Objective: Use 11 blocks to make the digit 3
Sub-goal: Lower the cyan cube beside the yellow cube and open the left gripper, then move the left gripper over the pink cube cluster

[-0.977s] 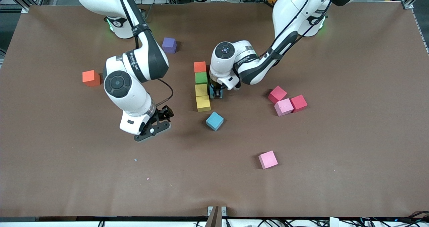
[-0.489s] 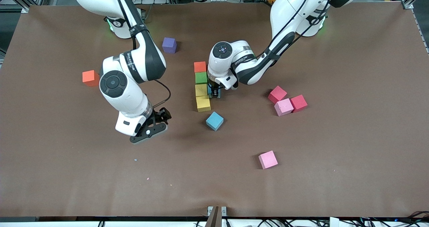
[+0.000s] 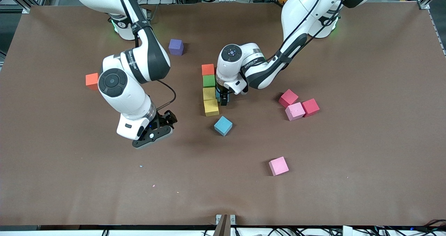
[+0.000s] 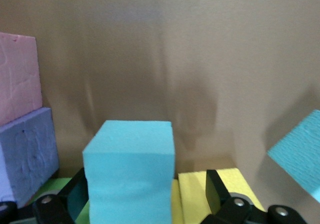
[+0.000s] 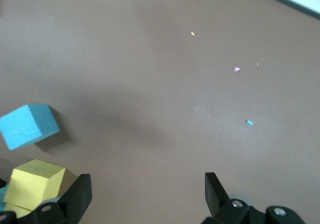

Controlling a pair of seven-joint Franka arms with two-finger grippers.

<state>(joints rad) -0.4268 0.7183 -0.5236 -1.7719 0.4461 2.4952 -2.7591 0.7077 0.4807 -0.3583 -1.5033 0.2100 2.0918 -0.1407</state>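
Standing at the front of the table, with twelve o'clock toward the robots' bases, I saw a column of four touching cubes near the middle: a reddish-orange cube (image 3: 208,69) at the twelve o'clock end, then a green cube (image 3: 209,81), then two yellow cubes (image 3: 210,100) toward six o'clock. I took this for the spine of the digit 3, one cube short.

The left gripper (image 3: 223,99) was down at the column's three o'clock side. Its fingers stood apart on either side of a light blue cube (image 4: 130,169), and one finger showed a clear gap, so the cube was not clamped. It sat on the table against the column, about level with the upper yellow cube. That looked like the start of the middle row, which would explain why it was tucked in so tightly.

The right gripper (image 3: 153,136) hung over bare table at about eight o'clock from the column. Its fingers were wide apart and held nothing, and the arm seemed to be waiting clear of the work.

The other pieces lay loose:
- A second light blue cube (image 3: 223,125) lay at five o'clock, close by.
- Two red cubes (image 3: 288,98) and a pink cube (image 3: 294,111) were bunched at three o'clock.
- Another pink cube (image 3: 278,166) lay alone farther toward five o'clock.
- A purple cube (image 3: 176,46) lay at eleven.
- An orange cube (image 3: 92,81) lay at nine, well apart.
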